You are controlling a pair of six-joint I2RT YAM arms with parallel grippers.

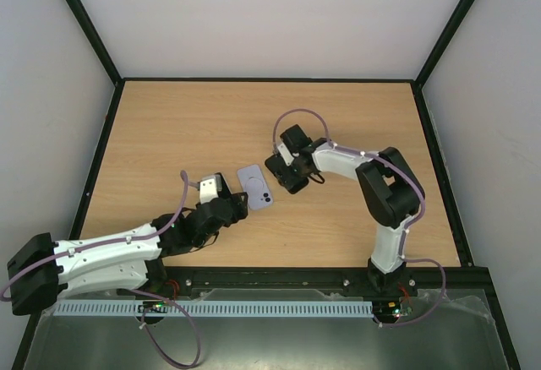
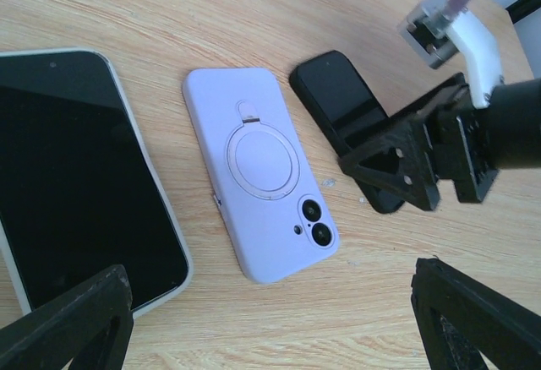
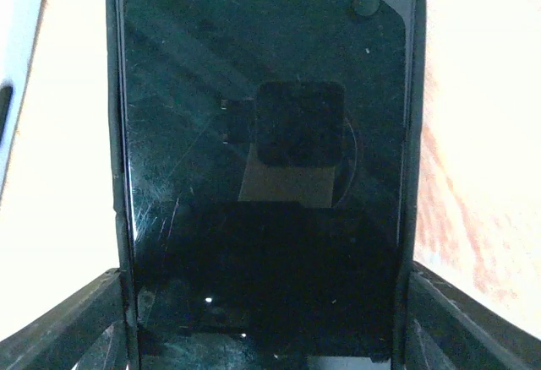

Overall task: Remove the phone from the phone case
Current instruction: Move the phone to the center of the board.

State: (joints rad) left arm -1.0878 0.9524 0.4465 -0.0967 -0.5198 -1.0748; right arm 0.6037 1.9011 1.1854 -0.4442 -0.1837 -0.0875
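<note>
A lavender phone case (image 1: 256,187) lies back-up on the table, with two camera lenses and a ring showing in the left wrist view (image 2: 258,180). My left gripper (image 1: 226,203) is open and empty just short of its near end (image 2: 270,323). My right gripper (image 1: 286,176) is on the case's other side, its fingers closed on the two long edges of a black phone (image 3: 266,133) with a thick black rim. That phone lies flat on the table (image 2: 334,95). Its far end is out of the right wrist view.
A third phone (image 2: 76,176), with a black screen and a pale rim, lies face-up just left of the lavender case. The wooden table (image 1: 169,125) has black rails along its edges and white walls around it.
</note>
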